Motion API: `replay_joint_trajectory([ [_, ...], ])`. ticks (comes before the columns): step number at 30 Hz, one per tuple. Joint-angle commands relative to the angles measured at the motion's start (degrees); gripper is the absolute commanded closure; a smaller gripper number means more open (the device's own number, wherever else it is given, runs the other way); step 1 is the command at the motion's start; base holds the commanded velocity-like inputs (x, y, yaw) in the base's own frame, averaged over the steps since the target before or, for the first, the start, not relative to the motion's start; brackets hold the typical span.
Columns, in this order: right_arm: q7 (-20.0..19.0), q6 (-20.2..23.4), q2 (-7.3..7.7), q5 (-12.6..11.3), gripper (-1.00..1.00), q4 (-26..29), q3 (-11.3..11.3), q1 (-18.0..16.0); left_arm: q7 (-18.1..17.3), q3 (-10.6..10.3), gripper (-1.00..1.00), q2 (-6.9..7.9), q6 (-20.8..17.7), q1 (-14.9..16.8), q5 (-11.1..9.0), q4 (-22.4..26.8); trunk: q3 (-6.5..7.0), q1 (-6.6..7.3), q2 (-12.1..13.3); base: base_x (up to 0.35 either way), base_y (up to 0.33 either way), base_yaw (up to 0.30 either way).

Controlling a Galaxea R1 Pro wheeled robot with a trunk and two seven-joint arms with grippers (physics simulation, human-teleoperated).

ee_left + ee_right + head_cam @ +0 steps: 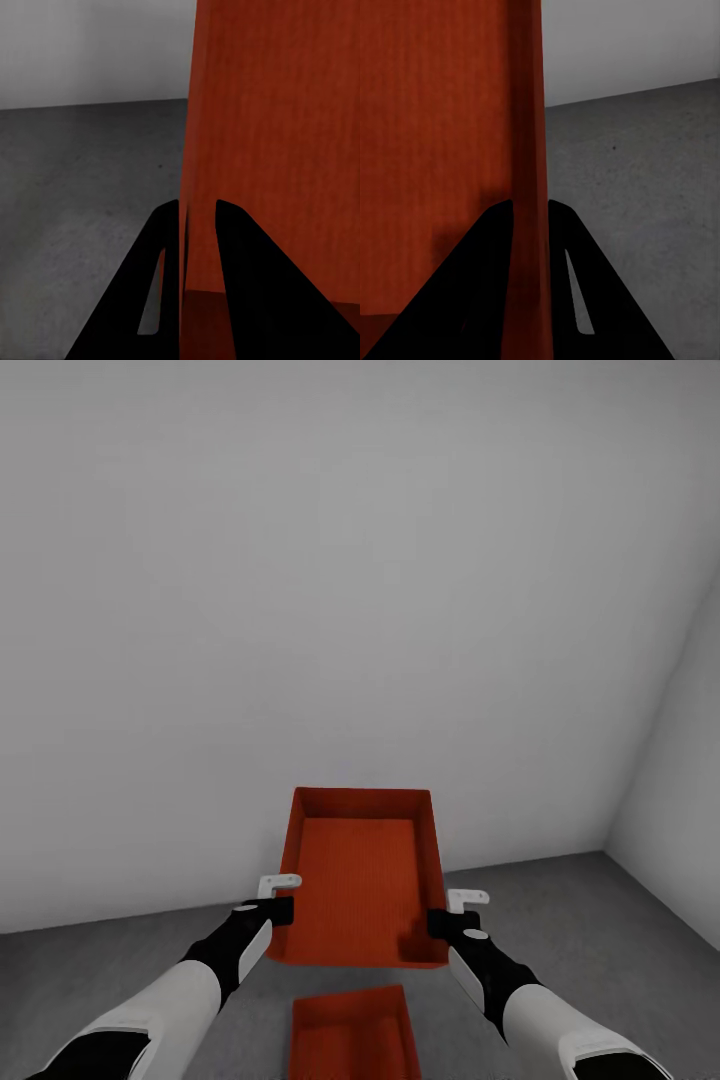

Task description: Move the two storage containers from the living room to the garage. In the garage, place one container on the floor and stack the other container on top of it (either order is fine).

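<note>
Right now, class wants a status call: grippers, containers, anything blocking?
Left gripper and right gripper each shut on a side wall of the held container. Second container on garage floor, directly below. Nothing between them.

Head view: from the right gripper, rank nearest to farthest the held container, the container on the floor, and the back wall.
1. Held container: its side wall is clamped in the right gripper.
2. Container on the floor: below the held one, toward the robot.
3. Back wall: straight ahead, beyond the held bin.
</note>
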State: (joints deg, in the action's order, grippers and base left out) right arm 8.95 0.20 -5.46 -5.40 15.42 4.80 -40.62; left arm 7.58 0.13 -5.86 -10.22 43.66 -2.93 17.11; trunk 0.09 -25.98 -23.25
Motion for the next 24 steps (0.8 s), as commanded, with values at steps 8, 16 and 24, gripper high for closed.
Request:
replay_joint_trajectory([
  [8, 0.55, -0.02, 0.27, -0.58, 1.0, -0.13, -0.81, 0.01, 0.6, 1.3, 1.0, -0.03, 2.59, 0.02, 0.98, 0.47, -2.21, -1.78, -3.28, 0.0, 0.0, 0.0],
  [16, 0.54, -0.02, 0.28, -0.58, 1.0, -0.13, -0.79, 0.01, 0.6, 1.3, 1.0, -0.03, 2.58, 0.02, 0.91, 0.47, -4.38, -3.53, -6.49, 0.0, 0.0, 0.0],
  [24, 0.55, -0.02, 0.27, -0.58, 1.0, -0.13, -0.79, 0.01, 0.6, 1.32, 1.0, -0.03, 2.57, 0.02, 0.91, 0.47, -6.55, -5.29, -9.7, 0.0, 0.0, 0.0],
])
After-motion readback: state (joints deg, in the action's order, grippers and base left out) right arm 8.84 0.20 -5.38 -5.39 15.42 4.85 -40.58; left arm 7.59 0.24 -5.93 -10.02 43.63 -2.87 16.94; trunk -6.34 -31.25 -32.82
